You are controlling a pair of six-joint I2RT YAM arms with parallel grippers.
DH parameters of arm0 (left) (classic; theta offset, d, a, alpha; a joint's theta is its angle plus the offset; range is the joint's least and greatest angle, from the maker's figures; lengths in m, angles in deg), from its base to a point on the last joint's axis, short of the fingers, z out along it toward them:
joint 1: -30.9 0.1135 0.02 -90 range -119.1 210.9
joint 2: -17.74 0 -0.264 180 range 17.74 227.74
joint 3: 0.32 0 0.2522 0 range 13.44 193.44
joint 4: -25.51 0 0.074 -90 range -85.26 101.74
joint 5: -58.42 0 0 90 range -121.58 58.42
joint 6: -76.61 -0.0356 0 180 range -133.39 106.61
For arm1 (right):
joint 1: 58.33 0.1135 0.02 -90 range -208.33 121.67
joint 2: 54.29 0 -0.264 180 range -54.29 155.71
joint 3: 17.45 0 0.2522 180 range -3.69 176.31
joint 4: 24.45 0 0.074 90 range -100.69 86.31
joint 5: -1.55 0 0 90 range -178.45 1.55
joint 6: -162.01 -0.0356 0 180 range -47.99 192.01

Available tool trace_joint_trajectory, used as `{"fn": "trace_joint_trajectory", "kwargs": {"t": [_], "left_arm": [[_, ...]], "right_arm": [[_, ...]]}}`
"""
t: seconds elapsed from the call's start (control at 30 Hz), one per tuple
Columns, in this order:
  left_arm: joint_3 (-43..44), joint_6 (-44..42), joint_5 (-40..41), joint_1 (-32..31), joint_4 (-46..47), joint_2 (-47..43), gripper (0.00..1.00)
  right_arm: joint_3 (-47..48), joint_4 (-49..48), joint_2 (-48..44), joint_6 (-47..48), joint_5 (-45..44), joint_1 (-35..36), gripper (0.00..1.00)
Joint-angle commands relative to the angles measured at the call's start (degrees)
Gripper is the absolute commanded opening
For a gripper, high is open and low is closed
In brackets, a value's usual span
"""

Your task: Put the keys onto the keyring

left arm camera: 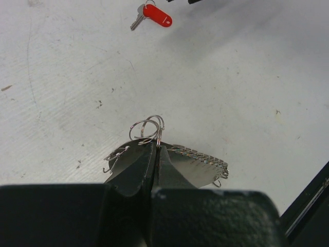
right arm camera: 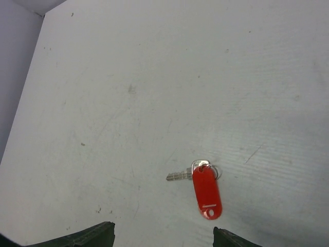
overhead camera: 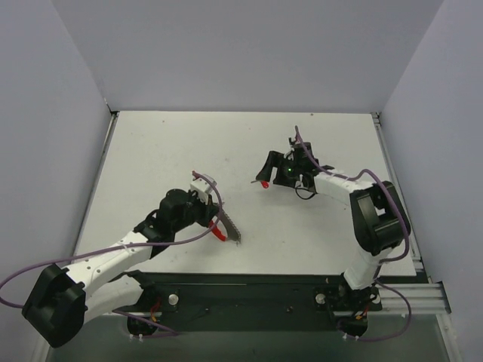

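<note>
Listing the tabletop scene, two arms.

Item one: left gripper (left arm camera: 156,149). Its fingers are pressed together and clamped on the keyring (left arm camera: 148,127). Thin wire loops stand out past the tips, and a coiled, toothed silver edge trails to one side. From above, the keyring shows a red arc and a grey jagged strip, low over the white table (overhead camera: 151,151) near its front middle. Whether it touches the surface cannot be told.

Item two: key (right arm camera: 203,188). A small silver shaft is joined to a red plastic head by a tiny ring. It lies flat on the table, touched by neither gripper and well apart from the keyring.

Item three: right gripper (right arm camera: 162,239). Its fingers are spread apart and poised over the table. The key lies just ahead of them, nearer the finger at the right of the wrist view.
</note>
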Motion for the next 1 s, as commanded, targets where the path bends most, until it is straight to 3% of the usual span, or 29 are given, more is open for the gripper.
{"fn": "trace_joint_trajectory", "kwargs": {"t": [0.0, 0.3, 0.43, 0.57, 0.97], "left_arm": [[0.4, 0.5, -1.5, 0.7, 9.3, 0.8, 0.0], [1.2, 0.7, -3.4, 1.7, 10.9, 1.7, 0.0], [1.3, 0.7, -4.2, 2.0, 11.7, 2.0, 0.0], [1.4, 1.3, -4.7, 2.1, 12.3, 2.9, 0.0], [0.9, 1.8, -4.4, 2.4, 11.5, 2.3, 0.0]], "right_arm": [[5.4, -2.9, 4.6, 0.7, 1.7, -3.0, 0.73], [12.7, -0.1, 14.8, 1.7, 4.3, -5.3, 0.6], [14.7, 1.7, 16.5, 3.4, 5.3, -5.4, 0.57], [15.0, 1.3, 17.3, 3.7, 6.9, -5.3, 0.46], [13.8, -1.2, 18.7, 4.8, 11.7, -5.0, 0.36]]}}
